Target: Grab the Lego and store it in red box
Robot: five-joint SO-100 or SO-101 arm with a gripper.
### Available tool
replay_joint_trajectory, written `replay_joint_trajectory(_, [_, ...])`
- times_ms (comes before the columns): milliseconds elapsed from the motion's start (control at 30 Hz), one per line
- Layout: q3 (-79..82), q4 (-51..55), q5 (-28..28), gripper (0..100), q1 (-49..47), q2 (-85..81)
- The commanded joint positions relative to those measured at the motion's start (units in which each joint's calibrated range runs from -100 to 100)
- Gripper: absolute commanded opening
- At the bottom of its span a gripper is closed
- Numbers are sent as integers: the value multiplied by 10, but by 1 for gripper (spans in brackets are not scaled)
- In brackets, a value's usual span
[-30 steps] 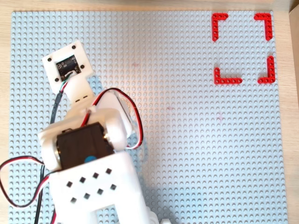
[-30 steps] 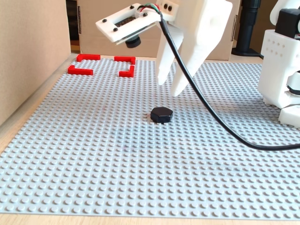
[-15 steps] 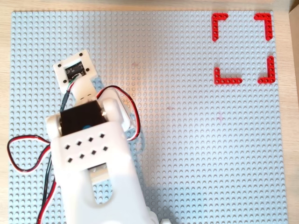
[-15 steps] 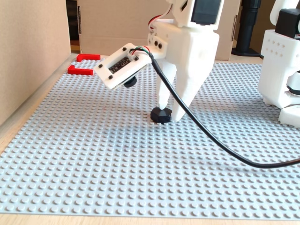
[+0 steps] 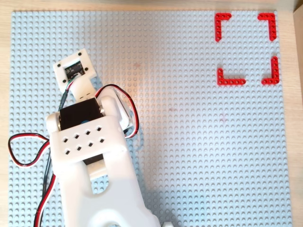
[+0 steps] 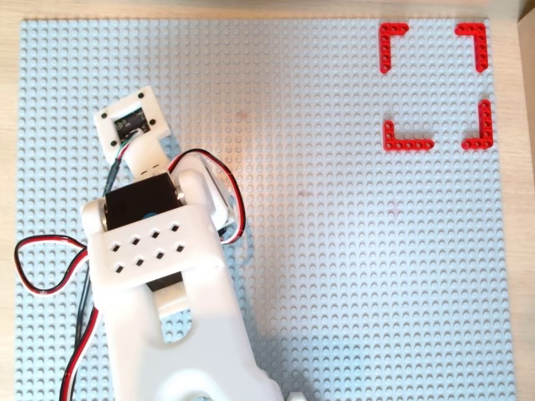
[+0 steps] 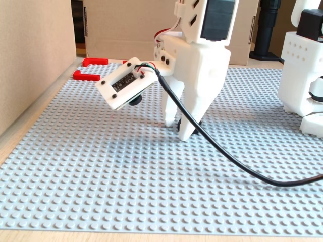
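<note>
In the fixed view my gripper (image 7: 178, 130) points straight down with both white fingertips on the grey baseplate (image 7: 101, 171). The Lego (image 7: 197, 123), a small dark piece, sits between the fingers and is mostly hidden by them; the jaws look closed against it. In both overhead views the arm (image 5: 90, 142) (image 6: 159, 251) covers the gripper and the Lego at the left of the plate. The red box (image 5: 230, 81) (image 6: 407, 144), four red corner pieces, lies at the top right, far from the arm. In the fixed view the red box (image 7: 87, 75) shows at the far left.
The wrist camera board (image 7: 126, 80) sticks out beside the gripper, with a black cable (image 7: 227, 161) trailing across the plate. My own white base (image 7: 303, 65) stands at the right. A cardboard wall (image 7: 30, 60) runs along the left edge.
</note>
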Motion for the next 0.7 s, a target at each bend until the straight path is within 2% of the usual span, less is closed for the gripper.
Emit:
replay_joint_trajectory(0, [-4, 4, 1, 16, 5, 2])
replay_joint_trajectory(367, [1, 46, 1, 16, 5, -102])
replay_joint_trajectory(667, [40, 59, 15, 16, 45, -142])
